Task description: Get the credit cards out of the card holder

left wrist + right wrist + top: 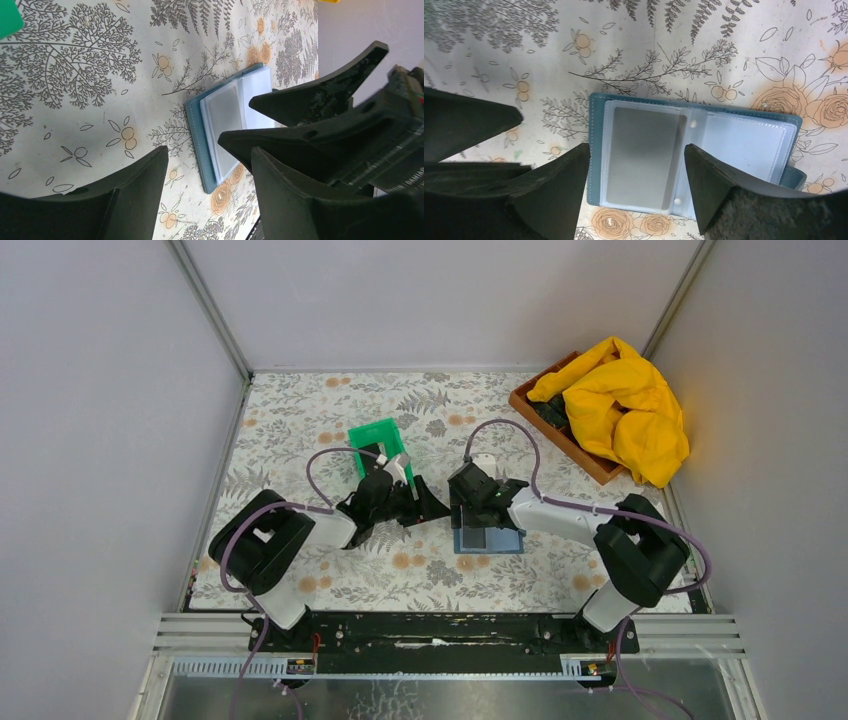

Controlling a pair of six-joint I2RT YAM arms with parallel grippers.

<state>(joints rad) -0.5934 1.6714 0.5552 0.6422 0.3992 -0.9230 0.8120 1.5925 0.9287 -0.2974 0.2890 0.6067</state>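
The steel-blue card holder (503, 542) lies open and flat on the floral cloth, just in front of the right gripper. In the right wrist view it (595, 150) shows one grey credit card (644, 150) inside the left clear sleeve. The right sleeve (744, 145) looks pale, and no card shows in it. My right gripper (636, 150) is open, with its fingers on either side of the card's page. My left gripper (209, 150) is open and empty, to the left of the holder (199, 140) and pointing at it. The card (222, 120) also shows there.
A bright green plastic tray (380, 443) stands behind the left gripper (412, 502). A wooden tray (560, 430) with a yellow cloth (625, 405) sits at the back right. The right gripper's fingers (320, 95) reach close in front of the left wrist camera.
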